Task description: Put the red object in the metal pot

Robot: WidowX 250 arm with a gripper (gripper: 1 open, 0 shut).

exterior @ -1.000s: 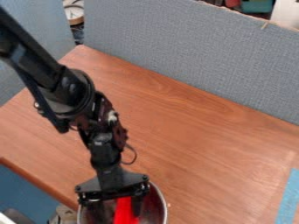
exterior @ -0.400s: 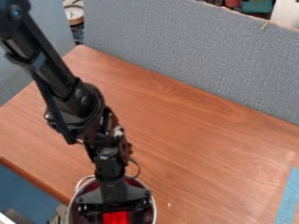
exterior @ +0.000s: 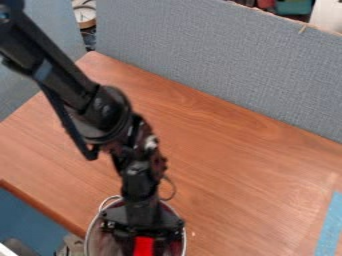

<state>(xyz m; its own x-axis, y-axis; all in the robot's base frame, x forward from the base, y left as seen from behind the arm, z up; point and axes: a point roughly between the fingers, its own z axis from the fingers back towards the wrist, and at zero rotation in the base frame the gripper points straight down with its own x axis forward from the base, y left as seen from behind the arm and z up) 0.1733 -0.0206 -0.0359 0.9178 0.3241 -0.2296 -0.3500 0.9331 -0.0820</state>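
Note:
The metal pot [exterior: 94, 230] sits at the near edge of the wooden table, cut off by the bottom of the picture, and only its rim and part of its shiny inside show. The red object [exterior: 143, 246] shows as a red patch inside the pot, straight under the gripper. My gripper [exterior: 140, 230] points steeply down over the pot's mouth, its dark fingers close around the red patch. The arm hides the fingertips, so I cannot tell whether they are gripping the red object.
The black arm [exterior: 80, 90] runs down from the upper left across the brown wooden table [exterior: 227, 130]. A grey partition wall [exterior: 214, 50] stands along the table's far side. The table's lower-left edge lies near a blue surface [exterior: 331, 235].
The gripper has rolled about its axis and shifted a little right over the pot. The tall red bar seen at first now shows only as a low red patch under the fingers.

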